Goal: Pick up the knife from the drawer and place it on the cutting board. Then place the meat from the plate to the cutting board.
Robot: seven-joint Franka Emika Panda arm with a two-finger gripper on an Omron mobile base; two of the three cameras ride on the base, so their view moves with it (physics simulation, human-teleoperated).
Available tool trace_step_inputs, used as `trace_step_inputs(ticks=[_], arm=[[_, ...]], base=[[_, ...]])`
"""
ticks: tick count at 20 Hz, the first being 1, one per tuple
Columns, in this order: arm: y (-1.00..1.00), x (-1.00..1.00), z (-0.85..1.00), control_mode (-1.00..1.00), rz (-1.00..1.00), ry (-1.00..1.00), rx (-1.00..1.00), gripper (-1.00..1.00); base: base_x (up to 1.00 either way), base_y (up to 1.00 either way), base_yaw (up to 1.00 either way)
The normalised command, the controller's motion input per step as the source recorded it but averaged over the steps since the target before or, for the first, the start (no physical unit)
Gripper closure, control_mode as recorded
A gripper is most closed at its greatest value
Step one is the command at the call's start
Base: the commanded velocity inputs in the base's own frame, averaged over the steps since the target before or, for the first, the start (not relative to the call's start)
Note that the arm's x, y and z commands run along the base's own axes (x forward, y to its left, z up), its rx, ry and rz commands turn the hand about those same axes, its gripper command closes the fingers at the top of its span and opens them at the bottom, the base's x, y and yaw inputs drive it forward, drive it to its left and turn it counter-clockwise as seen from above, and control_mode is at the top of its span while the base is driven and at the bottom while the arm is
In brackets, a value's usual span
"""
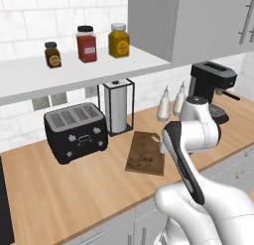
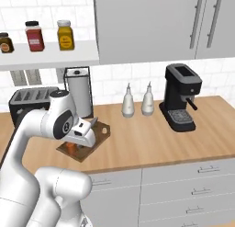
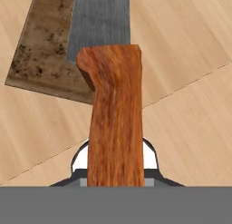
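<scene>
Orange-brown-handled knife (image 3: 115, 114): clenched by its handle in the gripper (image 3: 115, 171), grey blade reaching over the cutting board (image 3: 43, 51). Best lowered flat, fully over board, before release.

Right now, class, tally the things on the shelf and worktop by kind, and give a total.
Jars on the shelf: 3 (brown, red, yellow)
White bottles: 2
Toaster: 1
Paper towel holder: 1
Coffee machine: 1
Cutting board: 1
Knife, held in the fingers: 1
Total: 10
</scene>
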Motion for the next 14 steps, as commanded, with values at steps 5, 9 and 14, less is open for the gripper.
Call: trace_step_inputs(ticks=[5, 9, 14], arm=[[0.00, 0.00, 0.00, 1.00, 0.00, 0.00, 0.00, 1.00], [0.00, 0.00, 0.00, 1.00, 0.00, 0.00, 0.00, 1.00], [0.09, 0.22, -0.09, -1.00, 0.00, 0.00, 0.00, 1.00]], base=[[-0.02, 0.98, 0.00], [0.00, 0.39, 0.03], [0.00, 0.00, 0.00]])
